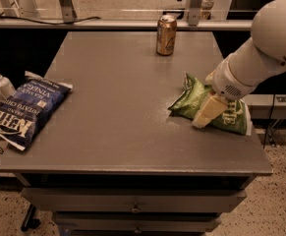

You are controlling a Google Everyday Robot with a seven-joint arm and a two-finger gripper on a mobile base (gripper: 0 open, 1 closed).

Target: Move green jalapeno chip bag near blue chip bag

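The green jalapeno chip bag (193, 99) lies crinkled at the right side of the grey table (118, 107). My gripper (206, 114) hangs from the white arm that comes in from the upper right. It is directly over the bag's middle, its cream fingers down at the bag. The blue chip bag (25, 108) lies at the table's left edge, partly overhanging it, far from the green bag.
A gold soda can (166, 35) stands at the back centre of the table. A small white pump bottle (2, 83) stands off the left edge behind the blue bag. Drawers run below the table front. The right table edge is close to the green bag.
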